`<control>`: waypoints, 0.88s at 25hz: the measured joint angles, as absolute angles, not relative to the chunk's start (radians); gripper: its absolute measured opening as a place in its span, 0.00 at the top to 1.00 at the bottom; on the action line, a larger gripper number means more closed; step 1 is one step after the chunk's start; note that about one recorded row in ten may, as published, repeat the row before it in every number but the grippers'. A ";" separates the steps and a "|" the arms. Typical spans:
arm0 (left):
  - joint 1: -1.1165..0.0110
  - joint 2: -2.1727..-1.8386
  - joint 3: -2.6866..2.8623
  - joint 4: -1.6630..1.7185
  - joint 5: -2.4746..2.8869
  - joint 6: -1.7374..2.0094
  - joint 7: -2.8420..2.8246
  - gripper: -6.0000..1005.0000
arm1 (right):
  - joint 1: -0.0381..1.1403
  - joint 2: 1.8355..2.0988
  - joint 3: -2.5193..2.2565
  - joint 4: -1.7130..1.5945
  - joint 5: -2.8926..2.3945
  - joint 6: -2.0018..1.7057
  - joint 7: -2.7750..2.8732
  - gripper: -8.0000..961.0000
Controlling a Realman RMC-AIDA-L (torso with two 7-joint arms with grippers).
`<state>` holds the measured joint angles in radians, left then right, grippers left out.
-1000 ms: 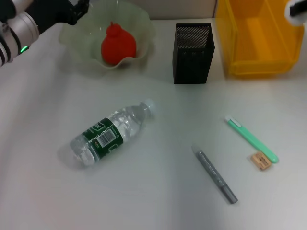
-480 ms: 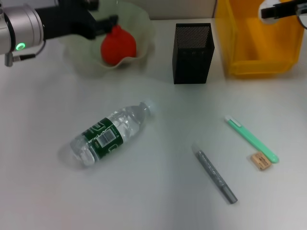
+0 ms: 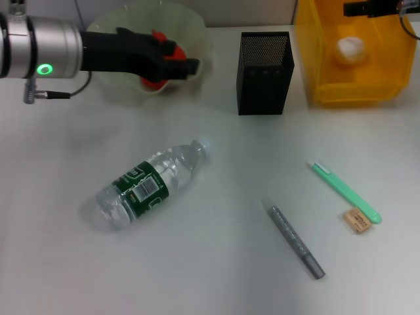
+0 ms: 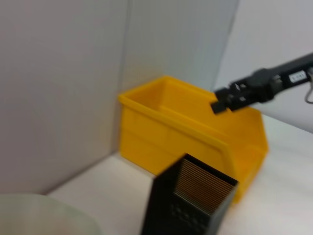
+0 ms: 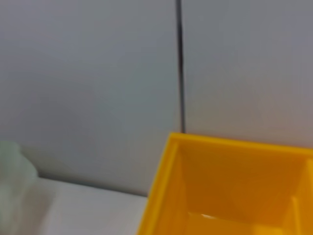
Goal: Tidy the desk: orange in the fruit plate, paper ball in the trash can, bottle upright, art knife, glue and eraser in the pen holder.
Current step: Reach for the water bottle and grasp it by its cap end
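The left gripper (image 3: 187, 65), how far open I cannot tell, hung over the orange (image 3: 157, 62) just beneath it in the fruit plate (image 3: 197, 26), and sweeping low might have knocked the fruit out.

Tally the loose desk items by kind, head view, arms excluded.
Containers: 3, fruit plate, pen holder, trash can
Fruit: 1, orange
Paper ball: 1
Bottle: 1
Stick-shaped tools: 2, green pen-like tool, grey pen-like tool
Eraser: 1
Total: 9
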<state>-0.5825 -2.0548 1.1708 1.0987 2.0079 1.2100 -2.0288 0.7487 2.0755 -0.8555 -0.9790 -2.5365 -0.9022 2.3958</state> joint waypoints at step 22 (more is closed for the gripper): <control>-0.679 -2.074 1.414 1.028 2.312 1.143 -2.360 0.40 | 0.550 2.077 -0.857 -0.655 -1.060 -1.180 1.309 0.24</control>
<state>-0.6792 -2.0739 1.4145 1.0276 2.3125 1.1433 -2.3602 0.5500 2.0771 -0.8574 -0.6548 -1.0600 -1.1803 1.3093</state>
